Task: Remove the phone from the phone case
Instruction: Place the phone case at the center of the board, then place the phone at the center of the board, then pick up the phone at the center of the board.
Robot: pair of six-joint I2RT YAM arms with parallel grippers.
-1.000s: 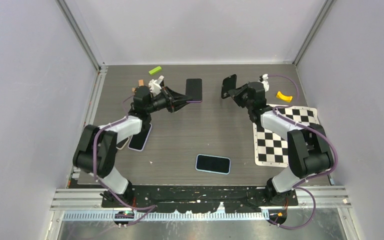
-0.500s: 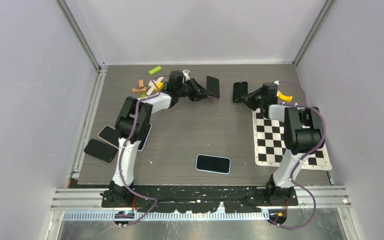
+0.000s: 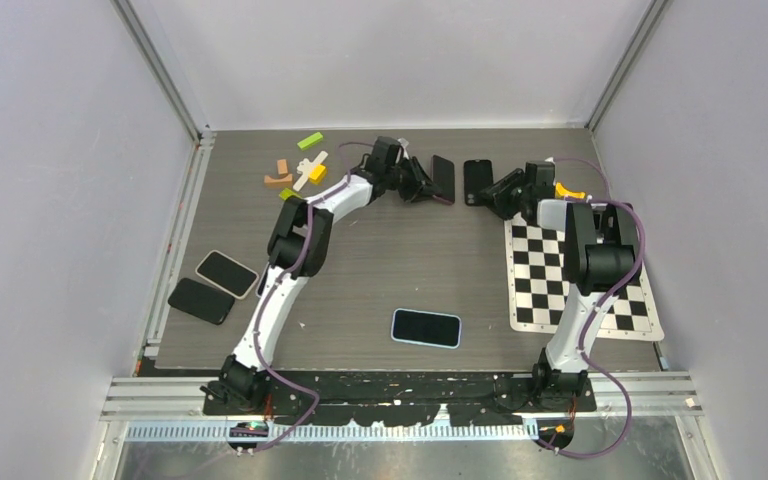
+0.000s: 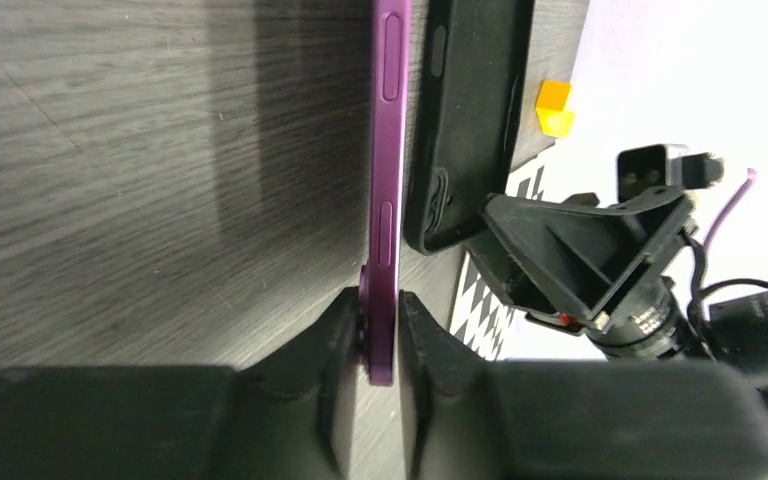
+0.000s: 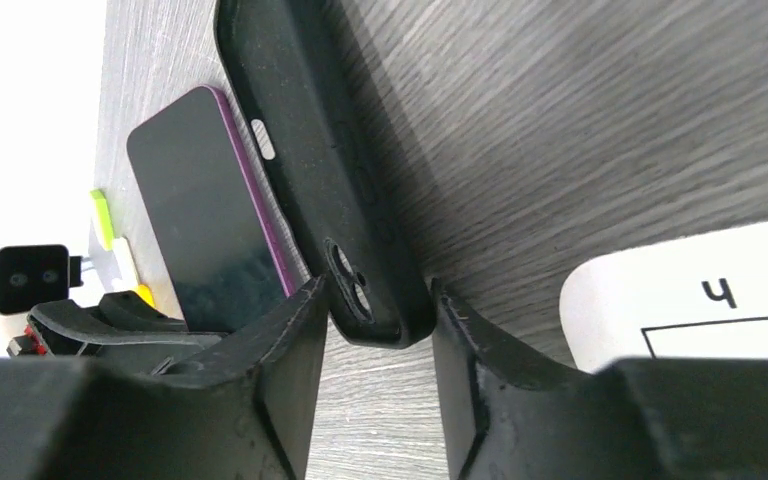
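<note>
The purple phone (image 4: pixel 388 150) is held tilted at the back middle of the table, bare, with my left gripper (image 4: pixel 380 330) shut on its lower end. In the top view the phone (image 3: pixel 443 178) and the empty black phone case (image 3: pixel 477 181) stand side by side, a narrow gap between them. The case (image 5: pixel 330 170) lies about flat, its camera-hole end between the fingers of my right gripper (image 5: pixel 372 320). Those jaws are open, with a slim gap on each side of the case. The phone's dark screen (image 5: pixel 205 210) shows just left of the case.
A phone in a light blue case (image 3: pixel 426 327) lies near the front middle. Two more phones (image 3: pixel 226 272) (image 3: pixel 200 300) lie at the left edge. Small coloured blocks (image 3: pixel 295 170) sit back left, a yellow piece (image 3: pixel 566 189) back right, beside the checkerboard sheet (image 3: pixel 580 280).
The left arm has swung inward to the back middle, bringing the phone and the case close together. The right jaws have widened around the case; the left still grips the phone.
</note>
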